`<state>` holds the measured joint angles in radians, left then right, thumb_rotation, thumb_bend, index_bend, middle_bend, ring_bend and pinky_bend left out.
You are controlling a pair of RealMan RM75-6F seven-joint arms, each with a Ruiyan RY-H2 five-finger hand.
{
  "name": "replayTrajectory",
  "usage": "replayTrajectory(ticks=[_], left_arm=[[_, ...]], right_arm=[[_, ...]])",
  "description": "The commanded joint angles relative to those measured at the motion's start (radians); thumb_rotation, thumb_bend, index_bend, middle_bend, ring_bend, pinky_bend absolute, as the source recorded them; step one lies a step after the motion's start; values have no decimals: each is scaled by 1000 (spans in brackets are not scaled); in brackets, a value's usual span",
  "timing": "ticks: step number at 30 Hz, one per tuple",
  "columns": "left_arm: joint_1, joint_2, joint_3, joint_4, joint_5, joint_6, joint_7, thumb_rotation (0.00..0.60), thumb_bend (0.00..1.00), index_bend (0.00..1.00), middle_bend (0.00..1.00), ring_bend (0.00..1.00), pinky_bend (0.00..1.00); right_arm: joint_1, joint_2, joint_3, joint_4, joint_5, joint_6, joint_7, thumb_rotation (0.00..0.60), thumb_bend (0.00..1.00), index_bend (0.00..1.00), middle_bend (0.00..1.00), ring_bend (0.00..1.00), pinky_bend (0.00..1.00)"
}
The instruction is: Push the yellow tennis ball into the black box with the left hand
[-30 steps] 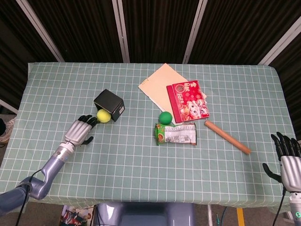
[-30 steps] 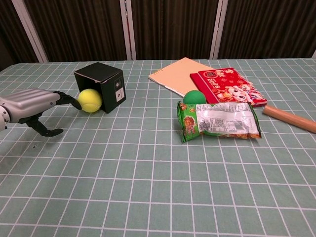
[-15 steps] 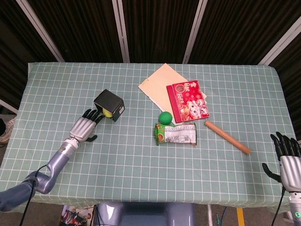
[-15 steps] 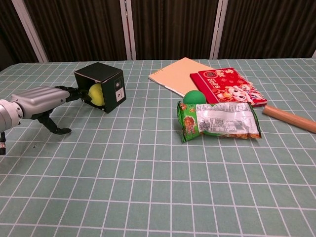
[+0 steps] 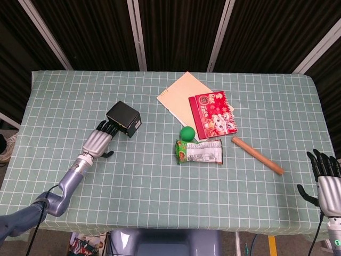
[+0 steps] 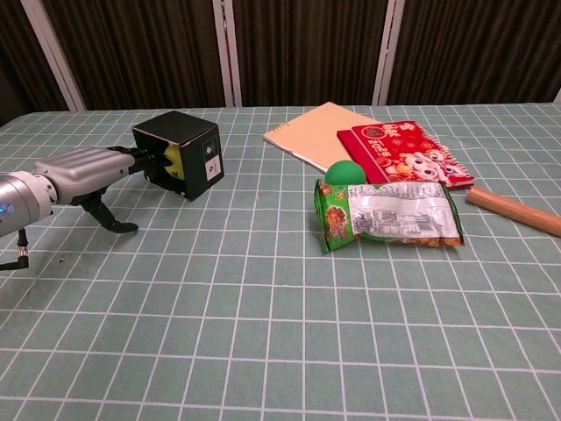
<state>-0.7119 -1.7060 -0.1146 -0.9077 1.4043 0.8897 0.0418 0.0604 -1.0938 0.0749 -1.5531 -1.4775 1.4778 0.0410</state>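
— Where is the ball [image 6: 176,159]?
— Inside the box [image 6: 181,150], at its open side; only a sliver of yellow shows in the chest view. From the head view it is hidden.
— And the box?
— A black cube lying on its side on the left part of the tabletop [image 6: 280,289], its opening facing left, a small white label on its right-hand face.

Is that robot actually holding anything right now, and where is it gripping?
Nothing is held. The left hand only reaches its fingertips to the yellow tennis ball inside the black box; the right hand hangs empty.
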Motion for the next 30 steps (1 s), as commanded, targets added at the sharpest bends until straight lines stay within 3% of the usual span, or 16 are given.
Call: replayTrajectory(ticks=[1, 10, 22, 27, 30], left_arm=[[2, 6, 3, -8, 1, 5, -5, 585, 207, 1, 0, 0, 0], [45, 71, 25, -94, 29, 98, -12, 572, 198, 0, 0, 0, 0], [164, 306, 105, -401, 52, 206, 57, 597, 180, 0, 0, 0, 0], [317, 474, 192, -613, 97, 389, 55, 599, 163, 0, 0, 0, 0], [432, 519, 237, -652, 135, 545, 31, 599, 150, 0, 0, 0, 0]], right_arm=[[1, 0, 1, 1, 3, -3, 1, 600, 321, 0, 0, 0, 0], [-1, 2, -2, -5, -8, 6, 5, 600, 321, 0, 0, 0, 0], [-9, 6, -8, -19, -31, 30, -2, 600, 321, 0, 0, 0, 0], [-9, 3, 0, -17, -20, 34, -20, 600, 321, 0, 0, 0, 0], [-12, -3, 7, -17, -14, 46, -39, 600, 321, 0, 0, 0, 0]])
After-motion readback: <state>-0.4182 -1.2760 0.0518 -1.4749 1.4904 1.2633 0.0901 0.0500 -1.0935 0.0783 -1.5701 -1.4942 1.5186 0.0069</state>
